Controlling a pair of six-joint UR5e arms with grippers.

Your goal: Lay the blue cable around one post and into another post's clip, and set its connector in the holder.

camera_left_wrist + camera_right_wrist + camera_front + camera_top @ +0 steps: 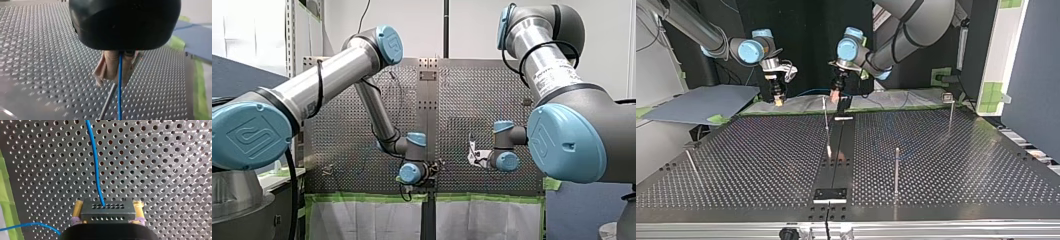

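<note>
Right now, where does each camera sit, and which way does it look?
Front view: behind my shoulders, looking over the perforated table; my left arm and my right arm show.
Top view: across the table, facing the arms, sides crossed.
Left wrist view: on that wrist, looking along the left gripper, shut on the blue cable.
Right wrist view: on that wrist; the right gripper holds the connector.
Shared: both wrist views show the cable.

Front view: a white wall (472,25) fills the upper middle, and I note a black pole (445,27) upright before it. A slotted metal upright (290,35) stands at upper left. Green tape (367,198) edges white sheeting (362,220) along the bottom.

Top view: black backdrop (806,30) at upper centre, a dark blue partition (1031,75) at right, and a grey-blue board (701,102) lying flat at mid-left.
</note>
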